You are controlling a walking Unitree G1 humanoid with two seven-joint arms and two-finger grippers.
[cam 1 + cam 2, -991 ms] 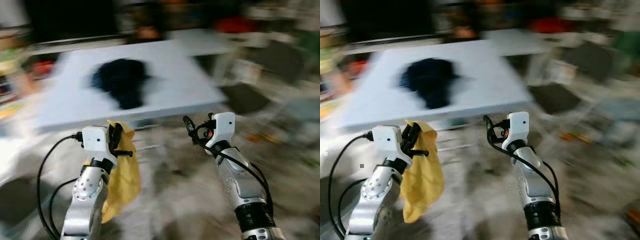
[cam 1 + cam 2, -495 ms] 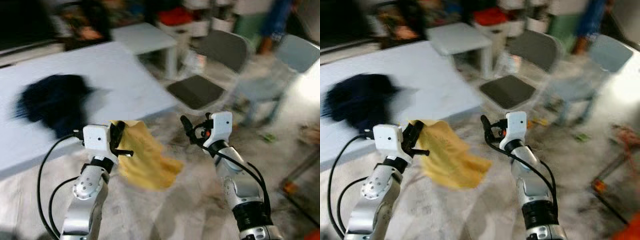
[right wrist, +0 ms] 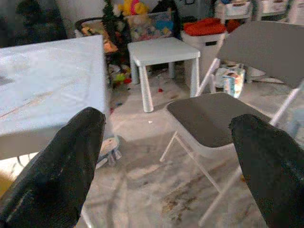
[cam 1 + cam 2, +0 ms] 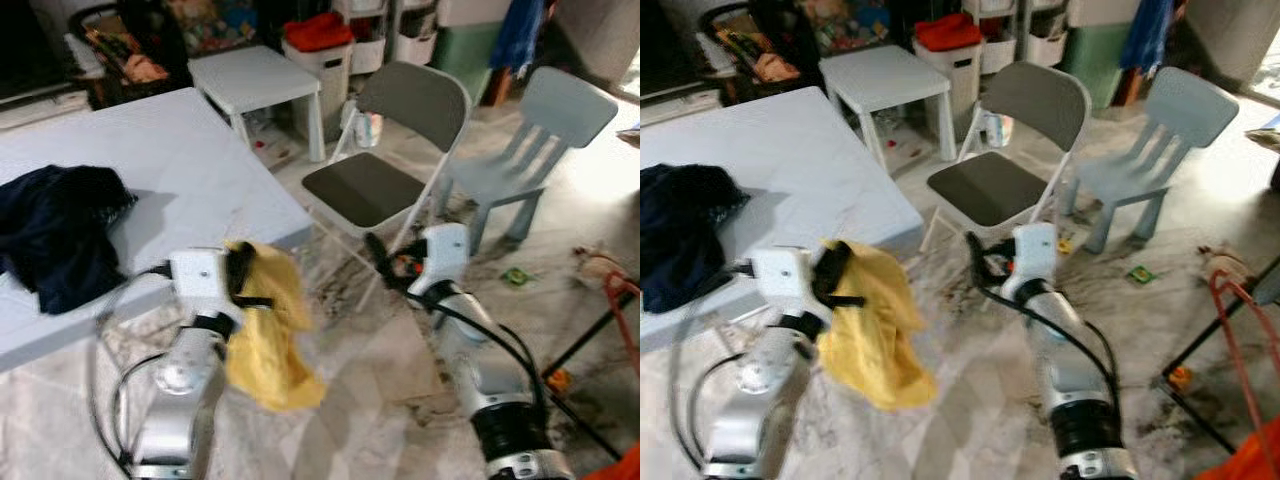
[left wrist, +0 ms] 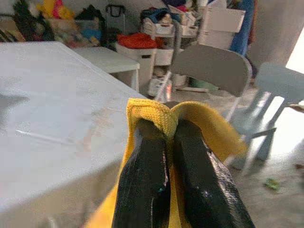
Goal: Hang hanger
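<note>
My left gripper (image 4: 240, 275) is shut on a yellow cloth (image 4: 268, 345), which hangs limp below it over the floor. In the left wrist view the two black fingers (image 5: 147, 161) press together with the yellow cloth (image 5: 209, 128) folded over their tips. Level with it on the other side, my right gripper (image 4: 378, 252) is held up in front of me. In the right wrist view its fingers (image 3: 57, 166) stand wide apart with nothing between them. Just beyond the right gripper stands a grey folding chair (image 4: 385, 185).
A white table (image 4: 190, 170) at the left carries a dark blue garment (image 4: 50, 225). Behind are a small white table (image 4: 250, 75), a pale blue child's chair (image 4: 530, 150) and storage bins (image 4: 320, 40). A black frame with orange-red cloth on it stands at the right. Marbled floor lies ahead.
The camera has swung to the right: the table slid left in view and the chairs came in. The yellow cloth swung outward, then dropped to hang down. Both grippers keep their place in view.
</note>
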